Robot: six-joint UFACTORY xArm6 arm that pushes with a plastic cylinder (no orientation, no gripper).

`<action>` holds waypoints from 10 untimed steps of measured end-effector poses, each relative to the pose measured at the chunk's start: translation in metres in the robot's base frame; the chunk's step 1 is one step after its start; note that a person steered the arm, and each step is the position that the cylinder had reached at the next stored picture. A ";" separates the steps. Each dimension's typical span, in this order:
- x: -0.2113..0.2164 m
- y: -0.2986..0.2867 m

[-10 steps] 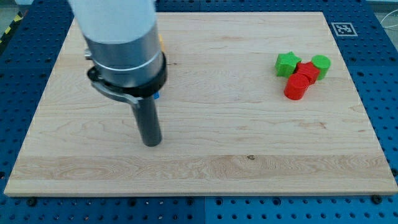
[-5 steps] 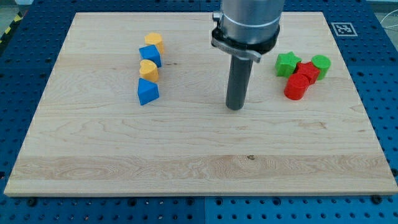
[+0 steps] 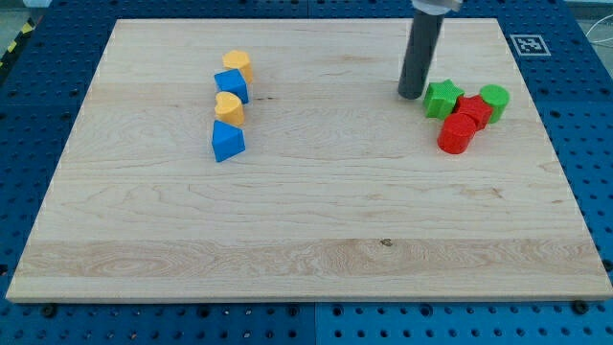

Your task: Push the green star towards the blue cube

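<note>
The green star (image 3: 442,99) lies at the view's right, touching a red star-like block (image 3: 474,108). The blue cube (image 3: 232,85) sits at the upper left, between two yellow blocks. My tip (image 3: 411,94) rests on the board just left of the green star, very close to it or touching; I cannot tell which. The rod rises straight to the view's top.
A green cylinder (image 3: 494,99) and a red cylinder (image 3: 457,134) cluster with the star. A yellow block (image 3: 239,65) lies above the blue cube, a yellow heart (image 3: 228,107) below it, then a blue wedge-like block (image 3: 227,142). The board's edge (image 3: 306,303) runs along the bottom.
My tip has swept from the board's left, across the middle, up to the green star's left side. No block has moved.
</note>
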State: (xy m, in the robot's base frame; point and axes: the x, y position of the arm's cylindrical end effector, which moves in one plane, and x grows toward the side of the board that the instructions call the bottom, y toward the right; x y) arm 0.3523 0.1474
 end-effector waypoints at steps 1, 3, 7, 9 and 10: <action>0.000 0.014; -0.016 0.017; -0.013 0.074; 0.016 0.073; 0.027 0.067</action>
State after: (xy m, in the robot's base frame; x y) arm 0.3798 0.2147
